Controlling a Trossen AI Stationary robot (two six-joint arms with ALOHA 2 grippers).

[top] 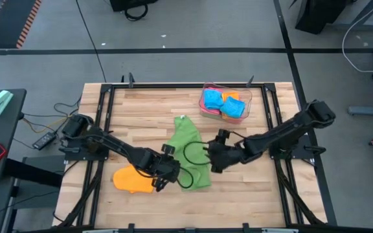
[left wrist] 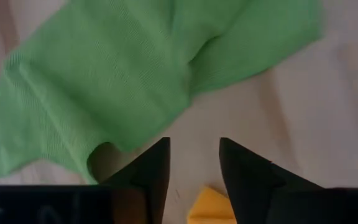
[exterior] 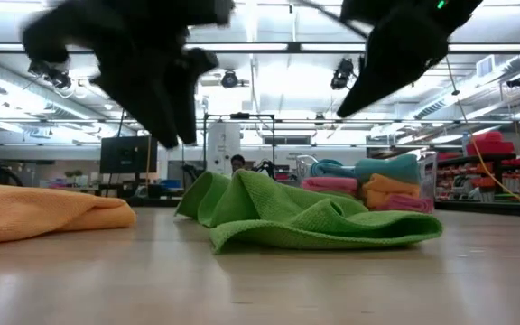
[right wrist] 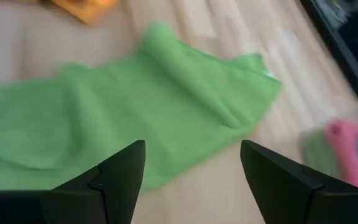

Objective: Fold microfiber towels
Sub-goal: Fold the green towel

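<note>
- The orange towel [top: 133,179] lies bunched on the table [top: 251,200] at the left, just beside the left gripper [top: 163,178]. It looks light and limp, so it would sag from any single pinch. It is out of the grip.
- The left gripper hangs over the near-left edge of the green towel [top: 188,150]. In its wrist view the two fingers [left wrist: 148,177] stand partly apart with bare wood between them and nothing held. The green edge lies just ahead of the tips and a scrap of orange shows behind them.
- The green towel lies rumpled and part-folded at mid-table, running from a far corner down to a thicker near end, between the two grippers. It is soft, thin and likely grippy on the wood, so it should drag and wrinkle rather than slide. The best hold is judged to be a corner or a free hem, pinched flat against the table, one per gripper.
- The right gripper [top: 214,157] hovers at the green towel's right edge. Its fingers [right wrist: 120,171] are spread wide, with green cloth showing between and beyond them, and nothing is clamped.
- The remaining towels [top: 224,103], blue, orange and pink, sit heaped in the clear tray [top: 246,91] at the far right, well apart from both grippers.
</note>
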